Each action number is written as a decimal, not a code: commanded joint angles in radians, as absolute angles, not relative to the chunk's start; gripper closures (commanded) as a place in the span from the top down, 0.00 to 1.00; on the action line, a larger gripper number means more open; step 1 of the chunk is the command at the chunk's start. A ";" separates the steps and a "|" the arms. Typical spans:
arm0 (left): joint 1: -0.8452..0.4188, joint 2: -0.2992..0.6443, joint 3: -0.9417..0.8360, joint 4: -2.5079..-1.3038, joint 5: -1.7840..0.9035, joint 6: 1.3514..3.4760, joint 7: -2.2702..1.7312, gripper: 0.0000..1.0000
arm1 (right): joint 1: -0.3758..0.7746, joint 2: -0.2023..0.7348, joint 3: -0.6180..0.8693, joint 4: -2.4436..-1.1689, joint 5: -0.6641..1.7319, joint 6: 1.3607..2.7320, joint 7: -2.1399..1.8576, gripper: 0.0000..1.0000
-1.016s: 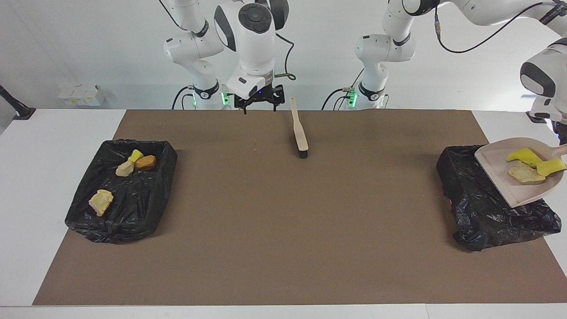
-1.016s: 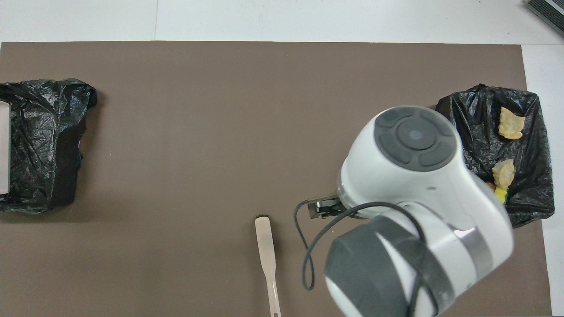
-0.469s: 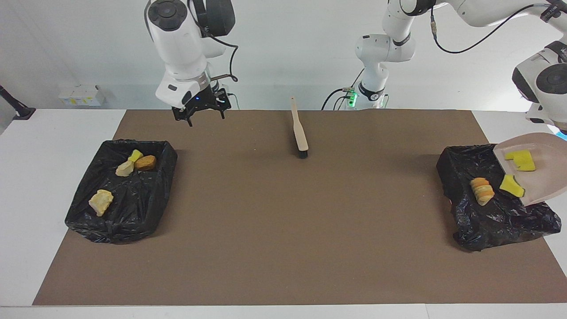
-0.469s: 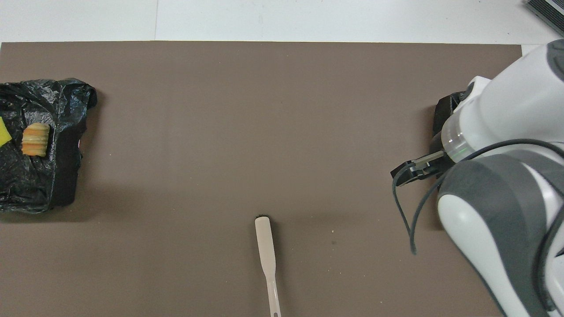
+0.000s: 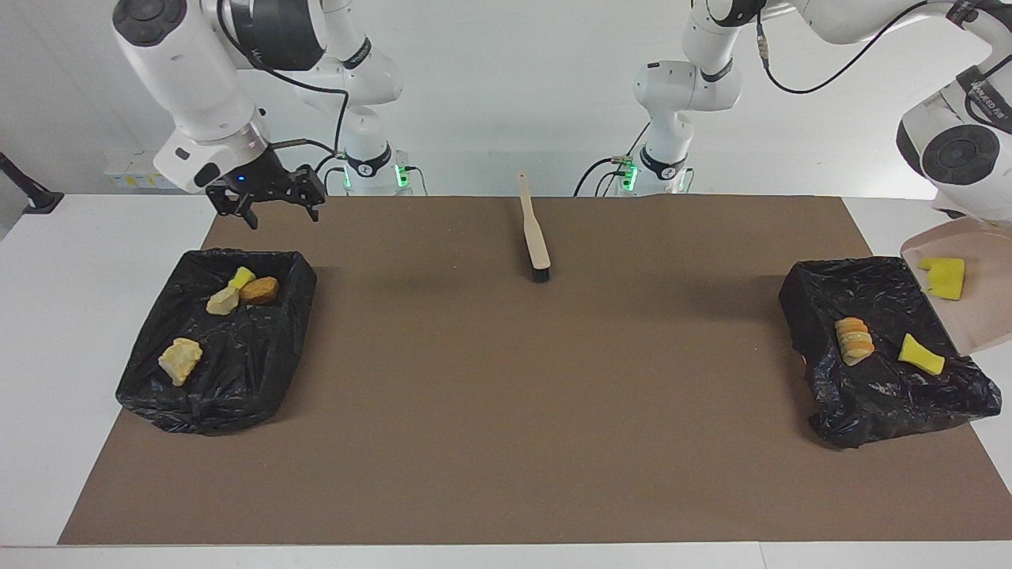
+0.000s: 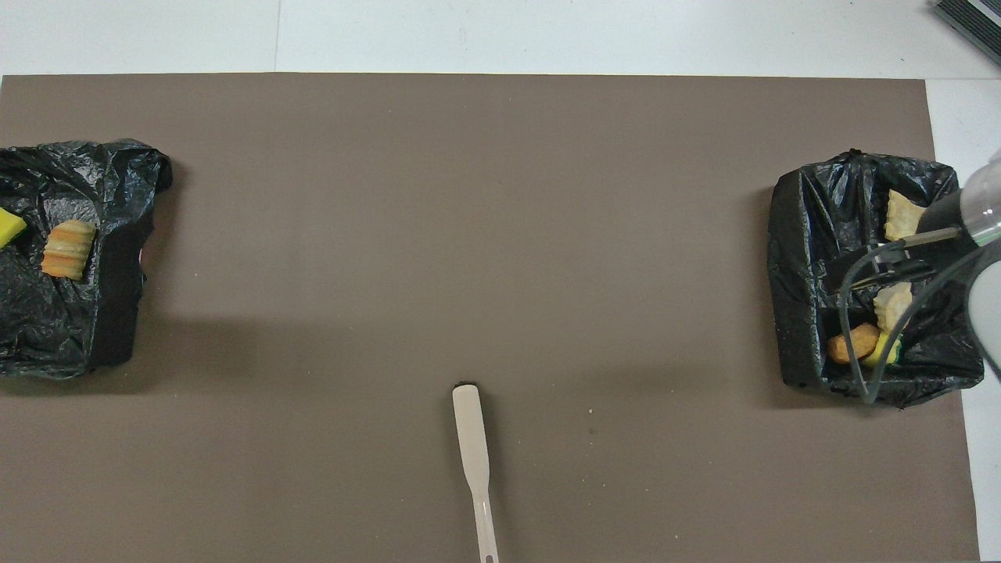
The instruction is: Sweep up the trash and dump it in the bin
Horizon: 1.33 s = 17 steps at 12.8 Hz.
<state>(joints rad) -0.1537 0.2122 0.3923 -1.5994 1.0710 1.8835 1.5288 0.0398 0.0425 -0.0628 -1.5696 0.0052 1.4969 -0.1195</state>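
A soft, light yellow sponge chunk [image 5: 943,276] lay in the tipped pink plastic dustpan [image 5: 980,324] over the black bag-lined bin [image 5: 870,395]. It needed a hold on the handle and more tipping. The right gripper [image 5: 283,217] hung open and empty over the brown mat [image 5: 506,379]. The left gripper was hidden.

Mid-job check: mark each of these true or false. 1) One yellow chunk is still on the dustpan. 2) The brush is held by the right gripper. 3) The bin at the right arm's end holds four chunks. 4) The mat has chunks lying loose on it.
1) True: a yellow chunk clings to the tilted dustpan.
2) False: the brush lies alone on the mat; the right gripper hangs by its bin.
3) True.
4) False: none show there.
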 commanded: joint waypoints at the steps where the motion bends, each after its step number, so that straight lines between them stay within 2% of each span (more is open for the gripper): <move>1: -0.192 0.193 0.373 -1.592 1.141 1.772 1.398 0.00 | -0.043 0.057 -0.060 -1.552 -0.006 1.537 -0.143 1.00; 6: -0.225 0.170 0.370 -1.686 1.222 1.763 1.304 0.00 | -0.041 0.043 -0.045 -1.551 0.011 1.526 0.021 1.00; 10: -0.227 0.175 0.368 -1.680 1.264 1.761 1.287 0.00 | -0.028 -0.014 -0.028 -1.571 0.011 1.516 0.038 1.00; 13: -0.225 0.137 0.339 -1.666 1.236 1.769 1.299 0.00 | -0.029 -0.051 -0.023 -1.628 0.014 1.523 0.070 1.00; 17: -0.225 0.092 0.304 -1.672 0.933 1.756 1.298 0.00 | -0.029 -0.051 -0.020 -1.592 0.014 1.493 0.066 1.00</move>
